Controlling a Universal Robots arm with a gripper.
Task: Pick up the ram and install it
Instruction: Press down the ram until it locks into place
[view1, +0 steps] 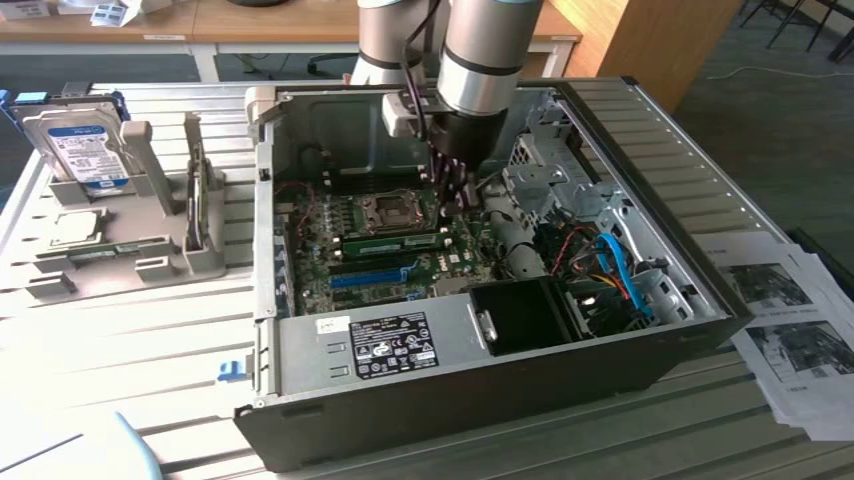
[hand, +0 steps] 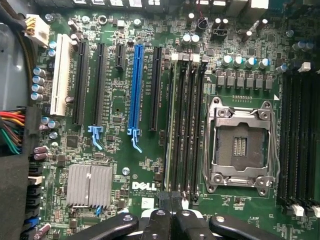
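The ram (view1: 398, 242) is a narrow green stick standing in a memory slot of the motherboard, beside the CPU socket (view1: 394, 210) inside the open computer case (view1: 694, 300). In the wrist view I look straight down on its thin top edge (hand: 172, 130), which runs along the slot nearest the blue slot strip (hand: 135, 90). My gripper (view1: 451, 200) reaches down into the case, just above the board. Its black fingers (hand: 171, 202) are shut together over one end of that slot, with nothing between them. Whether they touch the ram I cannot tell.
A hard drive (view1: 80, 150) stands in a grey holder (view1: 134, 255) at the exterior view's left. Papers (view1: 787, 300) lie at the right. Inside the case are a black fan shroud (view1: 527, 315), blue cables (view1: 627, 280), a silver heatsink (hand: 90, 185) and the empty CPU socket (hand: 242, 145).
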